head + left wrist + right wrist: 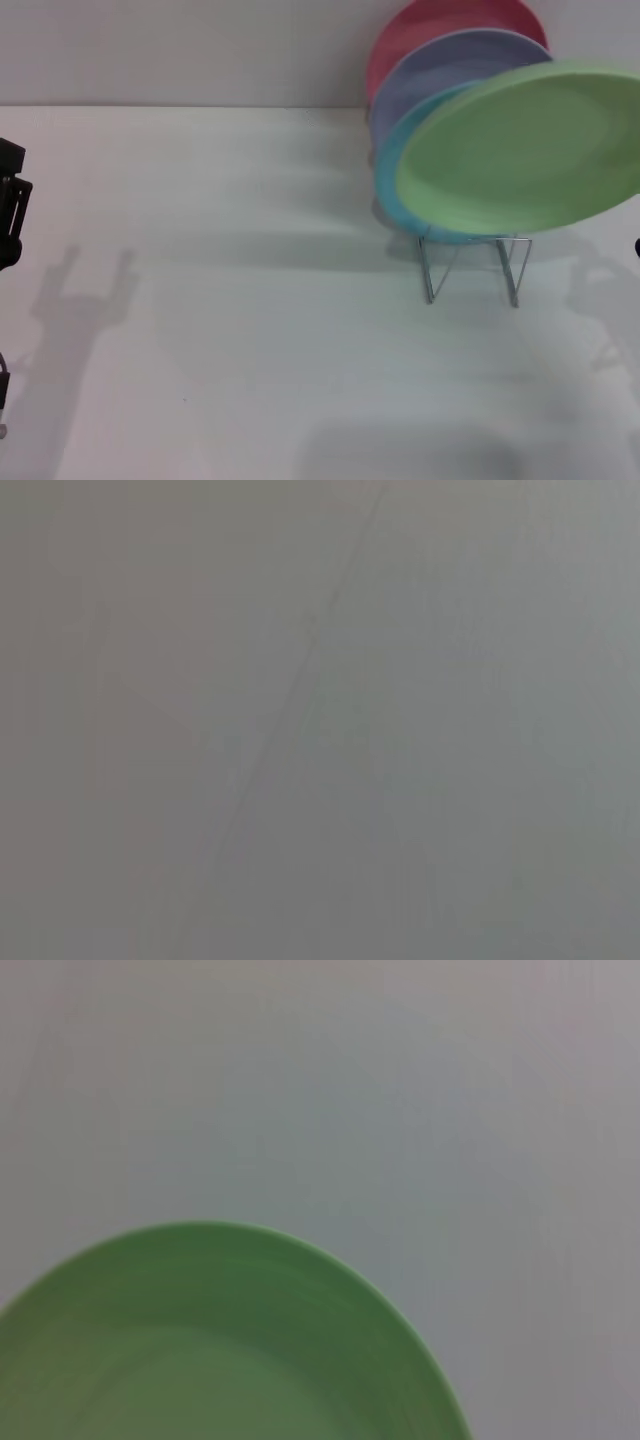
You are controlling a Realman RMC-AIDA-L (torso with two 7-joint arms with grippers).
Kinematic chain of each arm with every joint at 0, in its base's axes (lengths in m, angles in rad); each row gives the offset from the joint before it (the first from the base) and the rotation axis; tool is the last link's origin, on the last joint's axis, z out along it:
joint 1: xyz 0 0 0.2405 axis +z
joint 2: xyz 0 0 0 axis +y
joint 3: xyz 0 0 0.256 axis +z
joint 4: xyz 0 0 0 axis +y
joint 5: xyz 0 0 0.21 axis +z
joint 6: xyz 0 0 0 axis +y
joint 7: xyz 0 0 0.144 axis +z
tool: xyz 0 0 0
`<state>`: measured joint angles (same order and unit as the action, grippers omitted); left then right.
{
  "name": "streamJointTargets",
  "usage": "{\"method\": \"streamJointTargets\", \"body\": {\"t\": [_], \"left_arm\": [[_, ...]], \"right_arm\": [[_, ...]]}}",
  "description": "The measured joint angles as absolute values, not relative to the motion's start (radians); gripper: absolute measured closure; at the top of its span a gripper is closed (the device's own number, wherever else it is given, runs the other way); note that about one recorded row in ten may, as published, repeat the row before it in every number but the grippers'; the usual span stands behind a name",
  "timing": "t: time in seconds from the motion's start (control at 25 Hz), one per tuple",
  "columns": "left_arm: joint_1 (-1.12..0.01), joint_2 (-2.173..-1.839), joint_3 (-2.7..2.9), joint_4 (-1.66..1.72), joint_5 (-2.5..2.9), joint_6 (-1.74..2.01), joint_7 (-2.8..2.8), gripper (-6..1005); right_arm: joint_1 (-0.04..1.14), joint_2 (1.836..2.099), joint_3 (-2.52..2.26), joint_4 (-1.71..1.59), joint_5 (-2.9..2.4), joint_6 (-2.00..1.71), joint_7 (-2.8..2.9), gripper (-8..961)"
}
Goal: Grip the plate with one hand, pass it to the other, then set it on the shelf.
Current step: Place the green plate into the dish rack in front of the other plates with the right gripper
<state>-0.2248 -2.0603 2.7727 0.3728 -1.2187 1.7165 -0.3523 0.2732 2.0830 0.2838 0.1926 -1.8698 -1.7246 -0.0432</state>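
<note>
The light green plate (pixel 525 150) hangs tilted in the air, face up, just above and in front of the silver wire shelf (pixel 470 265). It runs off the right edge of the head view, where my right arm holds it. Only a dark sliver of that arm (pixel 637 247) shows there. The right wrist view shows the plate's rim and face (pixel 215 1350) close up against the pale wall. My left arm (pixel 10 210) is parked at the far left edge, away from the plate. The left wrist view shows only bare grey surface.
In the shelf stand a turquoise-blue plate (pixel 392 180), a lavender plate (pixel 440 70) and a red plate (pixel 420 25), one behind the other. The white table (pixel 250 300) spreads to the left and front, with a wall behind it.
</note>
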Motion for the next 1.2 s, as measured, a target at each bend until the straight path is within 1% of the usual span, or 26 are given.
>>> {"method": "streamJointTargets", "body": {"t": [1.08, 1.2], "left_arm": [[-0.221, -2.058, 2.772, 0.368, -1.192, 1.777, -0.424, 264], [-0.222, -2.058, 2.771, 0.365, -1.192, 1.785, -0.437, 264]], "right_arm": [[0.267, 2.086, 0.267, 0.168, -1.876, -1.528, -0.055, 938], [0.267, 2.086, 0.267, 0.171, -1.874, -1.516, -0.055, 922]]}}
